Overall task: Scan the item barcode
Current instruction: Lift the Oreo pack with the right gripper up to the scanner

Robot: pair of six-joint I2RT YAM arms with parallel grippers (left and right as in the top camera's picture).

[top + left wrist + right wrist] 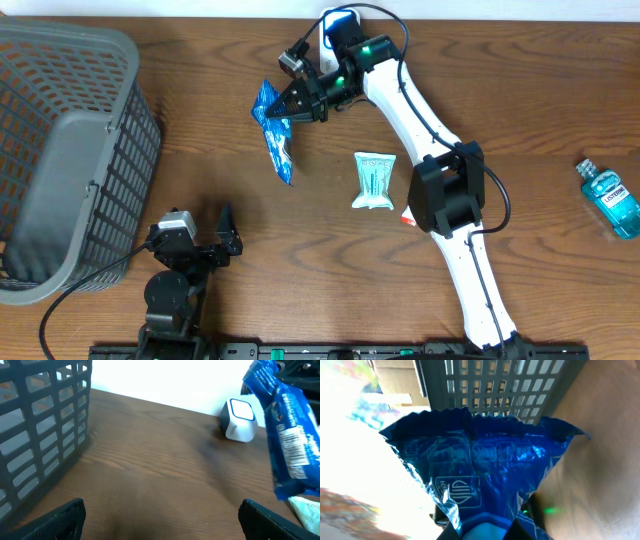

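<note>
1. While the right fingers (292, 104) clamp the blue packet (273, 135), lifted off the tabletop (330, 280) beside the scanner (337, 24), pickup seems done.
2. Its barcode (295, 447) apparently faces away; presenting it is left.
3. Left fingers (55, 520) gape wide, empty.

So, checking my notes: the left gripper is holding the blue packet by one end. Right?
No, it is the right gripper that holds the blue packet by one end, as the overhead view shows. The left gripper stands open and empty.
</note>
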